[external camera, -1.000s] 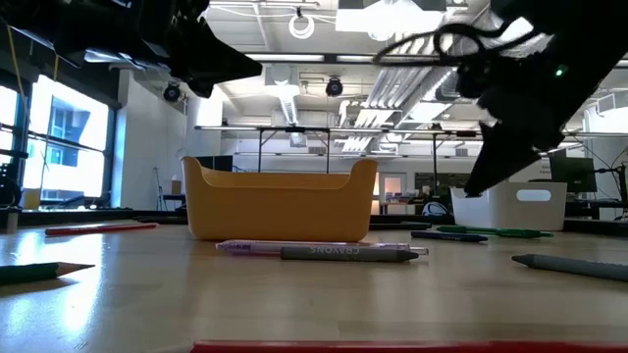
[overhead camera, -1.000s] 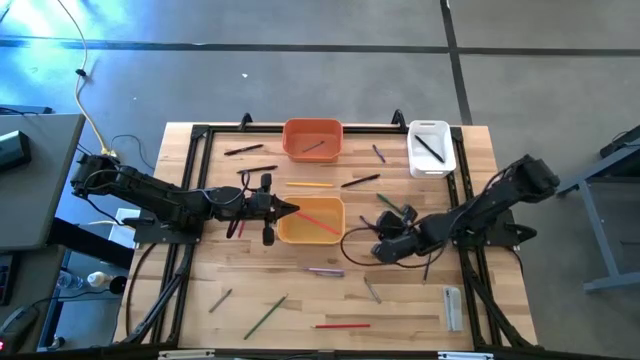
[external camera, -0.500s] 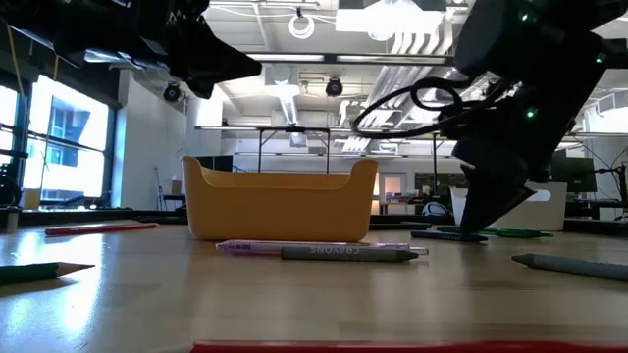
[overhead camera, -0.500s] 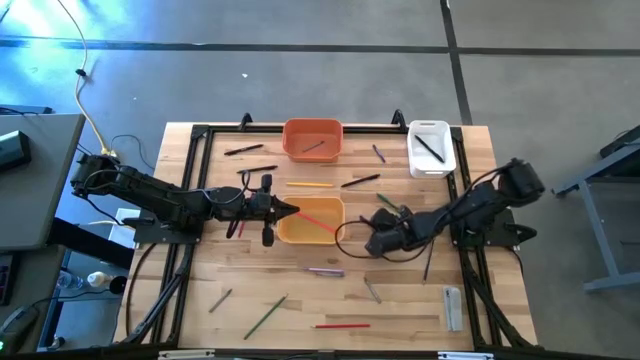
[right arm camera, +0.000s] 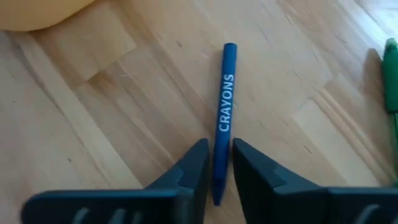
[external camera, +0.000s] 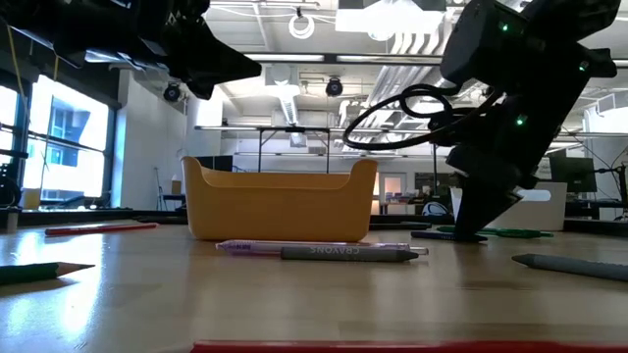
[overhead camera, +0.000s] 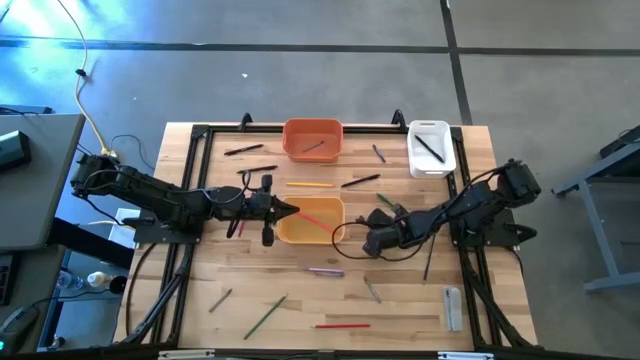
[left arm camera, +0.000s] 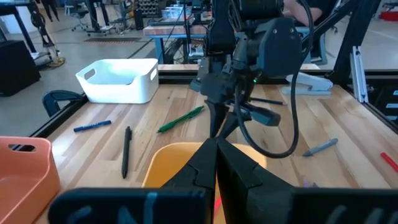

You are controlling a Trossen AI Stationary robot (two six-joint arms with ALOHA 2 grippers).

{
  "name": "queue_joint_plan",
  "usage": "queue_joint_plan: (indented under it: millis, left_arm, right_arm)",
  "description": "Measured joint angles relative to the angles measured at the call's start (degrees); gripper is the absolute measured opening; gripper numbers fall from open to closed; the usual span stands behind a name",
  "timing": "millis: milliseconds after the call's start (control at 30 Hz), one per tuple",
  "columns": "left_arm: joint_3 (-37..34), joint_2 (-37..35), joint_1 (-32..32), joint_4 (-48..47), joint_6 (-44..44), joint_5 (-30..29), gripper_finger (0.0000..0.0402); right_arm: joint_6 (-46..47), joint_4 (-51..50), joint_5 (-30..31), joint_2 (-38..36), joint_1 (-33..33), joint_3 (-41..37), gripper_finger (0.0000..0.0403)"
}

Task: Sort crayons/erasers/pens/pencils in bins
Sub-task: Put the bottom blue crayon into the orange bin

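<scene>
A blue crayon [right arm camera: 224, 106] marked CRAYONS lies flat on the wooden table, just right of the yellow-orange bin [overhead camera: 312, 232]. My right gripper [right arm camera: 217, 146] stands low over it [overhead camera: 366, 241], fingers closed on its end. My left gripper [left arm camera: 216, 149] is shut and holds nothing, hovering over the yellow-orange bin's left rim [overhead camera: 290, 210]. A red stick [overhead camera: 318, 222] lies in that bin. The orange bin [overhead camera: 313, 140] and the white bin [overhead camera: 431, 147] stand at the far edge, each with a dark stick inside. My right gripper pinches the blue crayon at the end nearest the gripper [right arm camera: 217, 171], one finger on each long side. The fingers slant down from the table's right side, and the crayon runs on ahead of them. It lies flat on the table.
Loose sticks are scattered about: a green one [right arm camera: 390, 74] beside the crayon, a grey crayon and a purple pen [external camera: 324, 251] near the front, a green pencil [overhead camera: 265, 316] and a red stick [overhead camera: 340, 325] at the near edge. Black frame rails [overhead camera: 190, 200] border the table.
My right gripper has come down to the tabletop and moved a little toward the table's left, toward the yellow-orange bin, ending on the blue crayon. The left arm has kept still.
</scene>
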Motion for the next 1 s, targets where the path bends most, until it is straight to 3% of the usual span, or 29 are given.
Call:
queue_joint_plan:
  millis: [167,300,700,867,1000]
  left_arm:
    - [0.0,-0.1,4.1,1.0,0.2,3.6,0.0001]
    - [0.0,-0.3,8.4,2.8,-0.1,6.5,0.0000]
    - [-0.6,-0.3,18.6,8.7,-3.1,6.7,0.0000]
    - [-3.9,-0.3,23.7,15.0,-6.1,10.3,0.0000]
    - [-6.3,-0.3,27.0,17.7,-6.2,13.4,0.0000]
  right_arm:
    - [-3.4,0.0,-2.1,-0.6,-1.1,0.0,0.0008]
    - [-6.5,-0.8,-4.3,-3.6,-3.8,-0.3,0.0016]
    - [-20.8,-0.2,-5.9,-20.2,-14.3,-0.1,0.0012]
    - [-28.4,-0.5,-6.5,-21.0,-20.4,5.0,0.0012]
    - [-37.5,-0.1,-8.8,-17.1,-26.2,12.6,0.0012]
